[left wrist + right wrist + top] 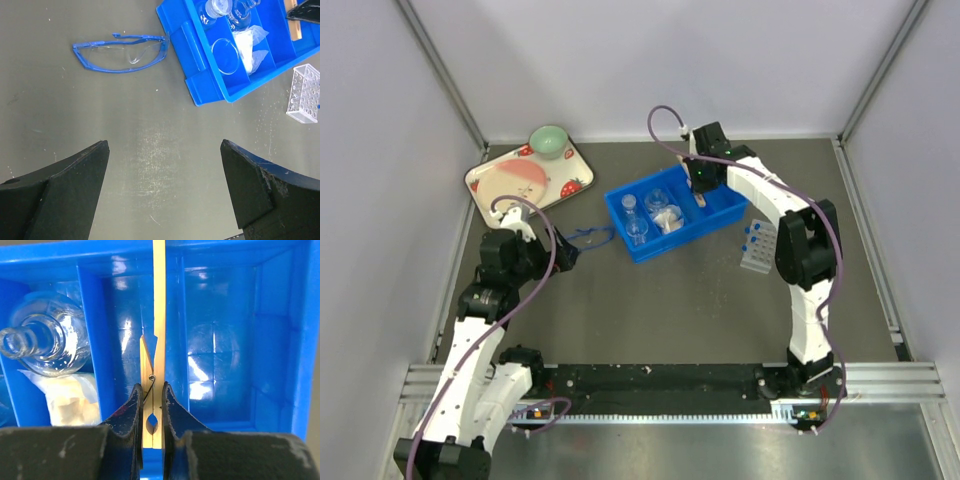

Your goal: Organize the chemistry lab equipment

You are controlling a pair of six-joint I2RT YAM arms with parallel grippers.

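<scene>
Your right gripper (151,405) is pinched shut on the wooden stick (159,315), which points straight out from its fingers over an empty slot of the blue bin (280,315), next to the slot with a glass flask (45,340) and the white wad (70,400), while your left gripper (164,145) hangs wide open, well apart.

Bright blue compartment bin (192,60), pale yellow wooden stick (158,315), clear glass flask (47,347), whitish wad (70,400), blue-framed clear safety glasses (107,52), white tray (575,170) printed with red strawberries, pink plate (515,185), green bowl (549,141), dark grey tabletop (660,310)
</scene>
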